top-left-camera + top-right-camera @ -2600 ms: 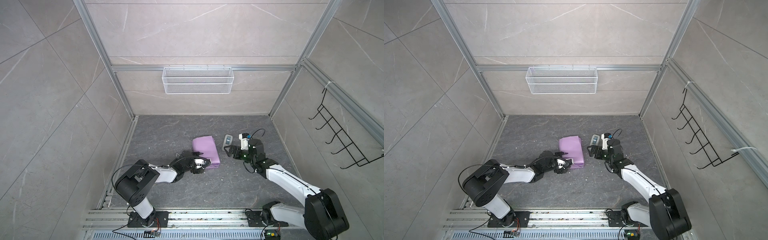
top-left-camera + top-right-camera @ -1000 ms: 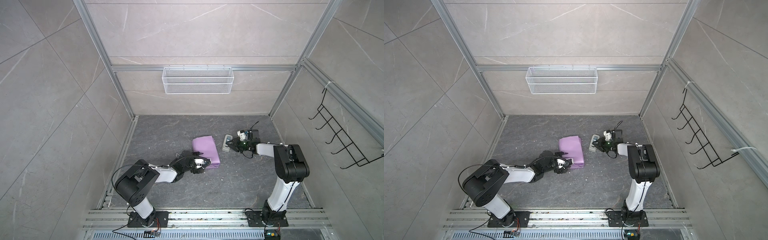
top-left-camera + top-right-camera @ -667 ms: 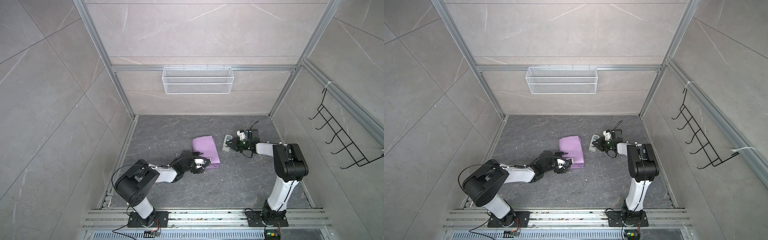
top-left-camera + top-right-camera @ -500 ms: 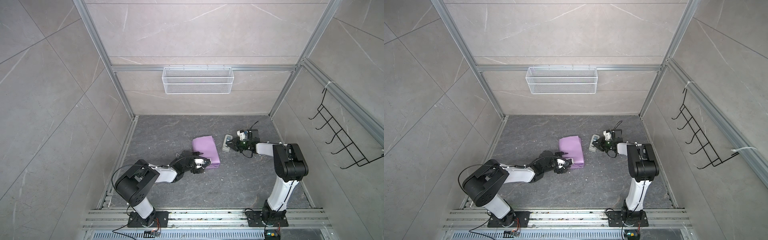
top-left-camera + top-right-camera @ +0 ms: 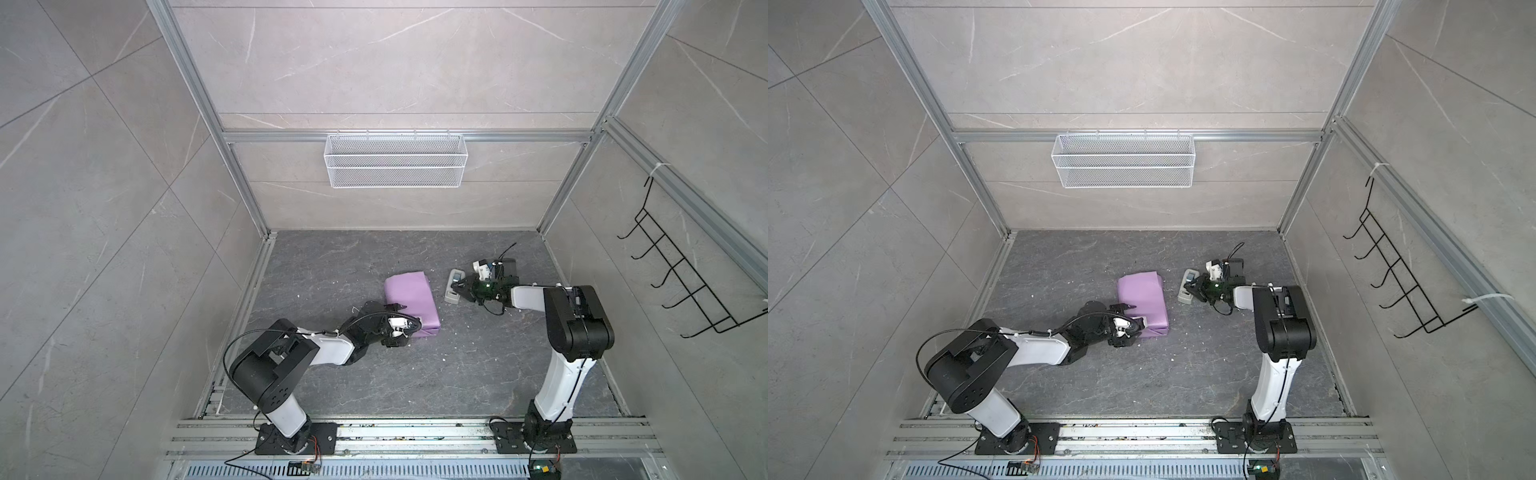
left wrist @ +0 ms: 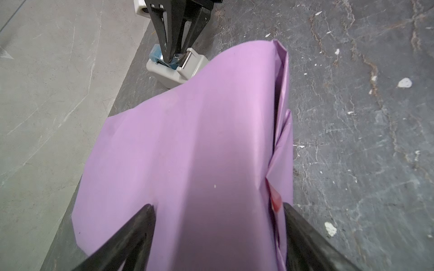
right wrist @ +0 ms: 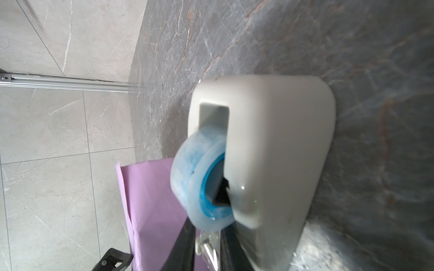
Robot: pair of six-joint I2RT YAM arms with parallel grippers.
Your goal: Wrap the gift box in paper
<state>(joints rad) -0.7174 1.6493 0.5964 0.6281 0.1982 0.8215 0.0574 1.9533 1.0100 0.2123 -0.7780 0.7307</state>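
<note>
We can't see the box: the paper point(image 5: 409, 297) covers it, mid-surface point(image 5: 457, 365). The left fingers point(image 5: 405, 322) stand wide open over its front-edge end, we judge to pin the folds. Toward the right edge, the right fingers point(image 5: 459, 286), nearly together, close on tape point(image 7: 199, 178) at the dispenser point(image 7: 270, 140), likely for sealing.

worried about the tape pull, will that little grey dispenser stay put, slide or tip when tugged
The tape dispenser looks small and plastic, so probably light; it may skid on the smooth tabletop. Its body is long and low, so tipping seems less likely than sliding. The right gripper is about to pinch its tape end, so a hard tug could drag it.
</note>
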